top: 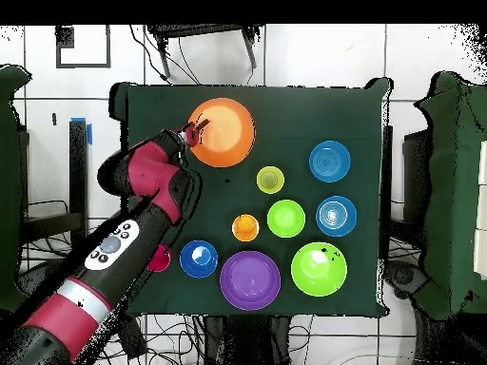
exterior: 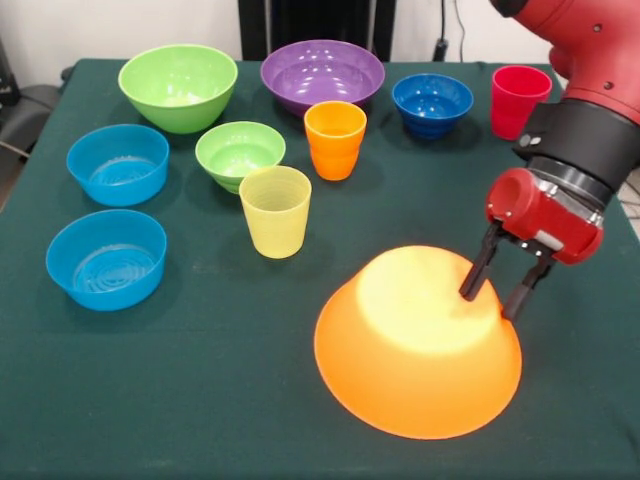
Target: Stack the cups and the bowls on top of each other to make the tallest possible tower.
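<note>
Nearest on the green surface (exterior: 200, 400), the huge orange bowl (exterior: 410, 350) sits upside down. The gripper (exterior: 497, 290) hangs at its flat top's edge, jaws fully open, one finger apparently touching the bowl. Beyond stand two light blue bowls (exterior: 107, 258), the yellow cup (exterior: 275, 211), then the orange cup (exterior: 335, 139) and red cup (exterior: 518, 100)
</note>
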Robot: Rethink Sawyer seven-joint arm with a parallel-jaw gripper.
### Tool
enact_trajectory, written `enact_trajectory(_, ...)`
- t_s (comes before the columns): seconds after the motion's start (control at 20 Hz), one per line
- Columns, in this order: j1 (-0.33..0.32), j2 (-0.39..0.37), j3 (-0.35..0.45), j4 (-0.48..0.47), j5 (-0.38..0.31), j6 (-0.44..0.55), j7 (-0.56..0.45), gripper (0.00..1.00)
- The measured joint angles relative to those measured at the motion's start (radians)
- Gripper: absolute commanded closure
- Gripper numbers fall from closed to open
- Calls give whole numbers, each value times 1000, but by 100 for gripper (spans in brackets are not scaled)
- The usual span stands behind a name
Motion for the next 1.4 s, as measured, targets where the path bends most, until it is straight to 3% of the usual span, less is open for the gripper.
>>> enact_trajectory(0.45, -111, -132, 182, 15, -131, 0, 0, 0)
enact_trajectory(0.7, -197, -220, 327, 30, -207, 10, 0, 0)
enact_trajectory(1.4, -340, -352, 545, 44, -309, 147, 0, 0)
